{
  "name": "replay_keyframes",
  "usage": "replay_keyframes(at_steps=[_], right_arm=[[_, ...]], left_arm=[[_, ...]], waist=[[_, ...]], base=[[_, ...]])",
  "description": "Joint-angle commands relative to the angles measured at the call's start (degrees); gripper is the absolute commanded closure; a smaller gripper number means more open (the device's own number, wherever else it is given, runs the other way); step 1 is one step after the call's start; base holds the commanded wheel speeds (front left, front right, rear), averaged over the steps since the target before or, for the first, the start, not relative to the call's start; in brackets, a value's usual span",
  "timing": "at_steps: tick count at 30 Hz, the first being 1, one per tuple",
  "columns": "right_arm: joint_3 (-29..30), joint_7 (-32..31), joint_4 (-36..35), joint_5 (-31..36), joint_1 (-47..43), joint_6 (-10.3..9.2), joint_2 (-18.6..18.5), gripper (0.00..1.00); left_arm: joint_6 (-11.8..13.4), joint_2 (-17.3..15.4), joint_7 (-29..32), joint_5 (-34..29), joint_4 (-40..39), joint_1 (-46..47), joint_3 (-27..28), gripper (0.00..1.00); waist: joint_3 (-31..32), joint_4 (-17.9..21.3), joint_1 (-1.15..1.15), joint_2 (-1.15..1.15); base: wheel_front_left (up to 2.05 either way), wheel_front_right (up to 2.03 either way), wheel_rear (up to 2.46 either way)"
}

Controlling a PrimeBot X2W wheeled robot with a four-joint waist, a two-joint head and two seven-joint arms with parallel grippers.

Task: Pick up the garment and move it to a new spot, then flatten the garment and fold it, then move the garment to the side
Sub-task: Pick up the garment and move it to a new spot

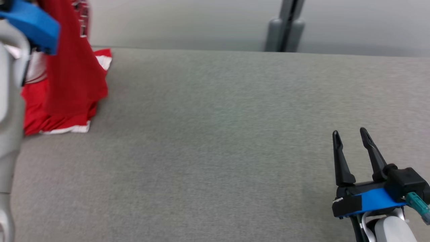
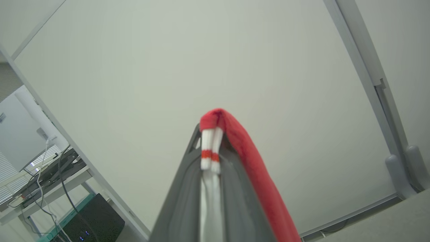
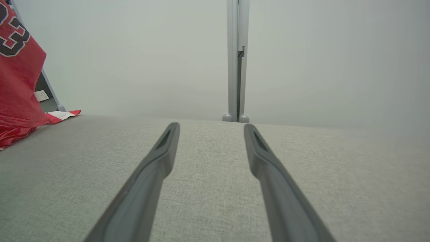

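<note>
Two long dark fingers [image 1: 340, 161] form the right jaws, parted and empty, low at the near right over the grey fabric-covered counter [image 1: 215, 141]. At the far left, the left jaws are clenched on the white-trimmed edge of the red basketball jersey [image 1: 75, 74], which hangs from them with its lower part bunched on the counter. Behind stands a grey upright post [image 1: 285, 30] against a pale wall [image 1: 184, 23].

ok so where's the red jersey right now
The red jersey is at the far left of the head view, hanging from the shut left gripper with its lower part bunched on the grey table near the far edge.
</note>
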State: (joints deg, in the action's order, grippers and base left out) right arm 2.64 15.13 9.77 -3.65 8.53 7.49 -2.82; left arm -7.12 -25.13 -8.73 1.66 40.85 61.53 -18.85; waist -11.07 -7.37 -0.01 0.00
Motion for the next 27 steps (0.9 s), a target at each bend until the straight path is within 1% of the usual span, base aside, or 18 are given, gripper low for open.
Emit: replay_keyframes(at_steps=[1,6,10,12,15,18,20,24,27], right_arm=[[0.35,0.03,0.07,-0.67,-1.02,0.01,-0.12,0.00],[1.79,0.04,-0.10,-1.99,-1.89,0.01,-0.11,0.00],[3.15,0.03,-0.54,-2.54,-1.34,0.01,-0.12,0.00],[4.03,0.03,-0.71,-2.60,-0.85,0.01,-0.11,0.00],[4.87,0.03,-0.82,-2.81,-0.27,0.01,-0.12,0.00],[5.11,0.03,-0.99,-3.07,0.67,0.01,-0.13,0.00],[5.07,0.03,-1.17,-3.11,1.16,0.01,-0.12,0.00],[4.90,0.04,-1.45,-3.14,2.37,0.01,-0.11,0.00],[4.74,0.04,-1.65,-3.02,2.94,0.01,-0.12,0.00]], left_arm=[[-0.33,0.69,0.86,0.65,-1.89,0.83,-1.21,1.00],[-0.32,3.38,4.82,4.61,-10.41,1.31,-5.77,1.00],[-0.33,5.91,7.28,9.60,-16.92,0.61,-7.13,1.00],[-0.33,6.83,8.00,11.27,-19.27,-1.07,-7.45,1.00],[-0.07,8.10,8.04,13.01,-20.68,-5.16,-8.26,1.00],[0.76,9.02,6.96,14.44,-19.28,-10.30,-8.81,1.00],[1.40,9.62,5.52,15.78,-16.74,-14.66,-8.63,1.00],[2.98,10.32,1.55,16.93,-9.23,-21.38,-8.49,1.00],[4.28,10.18,-1.66,16.63,-3.26,-24.17,-8.38,1.00]], waist=[[3.50,3.85,0.01,0.00],[4.39,6.89,0.01,0.00],[3.67,8.43,0.01,0.00],[2.97,8.88,0.01,0.00],[1.91,9.49,0.01,0.00],[0.63,10.19,0.01,0.00],[-0.31,10.71,0.01,0.00],[-2.32,11.73,0.01,0.00],[-3.80,12.36,0.01,0.00]], base=[[0.00,0.00,0.00],[0.00,0.00,0.00],[0.00,0.00,0.00],[0.00,0.00,0.00],[0.00,0.00,0.00],[0.00,0.00,0.00],[0.00,0.00,0.00],[0.00,0.00,0.00],[0.00,0.00,0.00]])
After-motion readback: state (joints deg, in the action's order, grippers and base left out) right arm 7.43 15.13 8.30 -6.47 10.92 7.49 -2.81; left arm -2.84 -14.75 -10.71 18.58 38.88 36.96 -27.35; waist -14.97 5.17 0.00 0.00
